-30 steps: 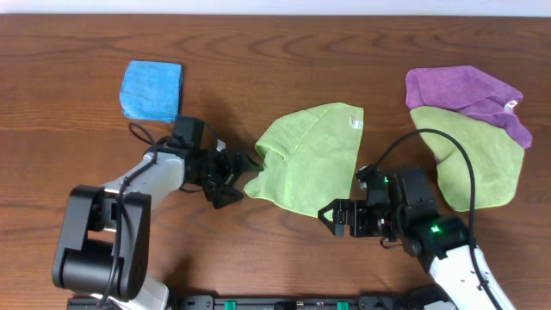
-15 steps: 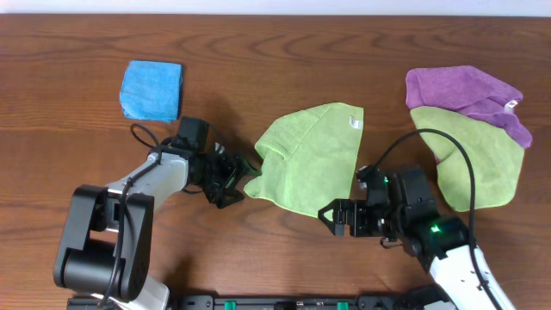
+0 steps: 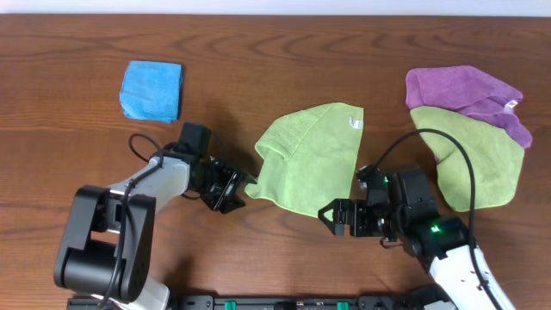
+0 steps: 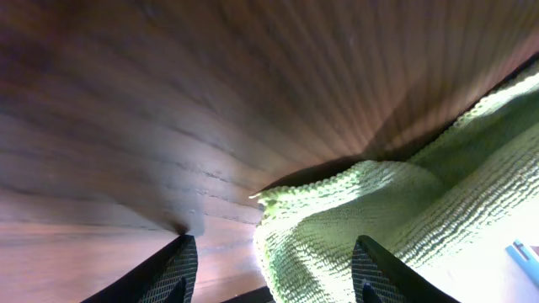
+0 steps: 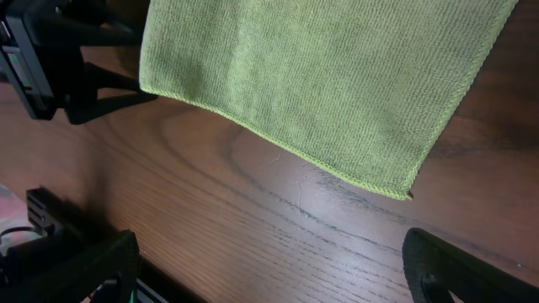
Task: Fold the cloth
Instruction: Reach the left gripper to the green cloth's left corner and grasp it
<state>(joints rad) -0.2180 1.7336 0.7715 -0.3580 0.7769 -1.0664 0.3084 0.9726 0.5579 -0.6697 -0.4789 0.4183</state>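
Cloth point(image 3: 312, 159) lies mid bench point(image 3: 258, 69) w/ its near-left corner betw. the spread fingers of your L claw point(image 3: 237, 188), prob. poised to pinch & carry it over, while your R claw point(image 3: 338, 218), also open & empty, hovers just off the near-right corner.

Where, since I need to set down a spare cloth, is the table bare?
Bare: between the blue cloth and the middle green cloth, and between it and the purple cloth. Crowded at its near edge: left end effector, right end effector.
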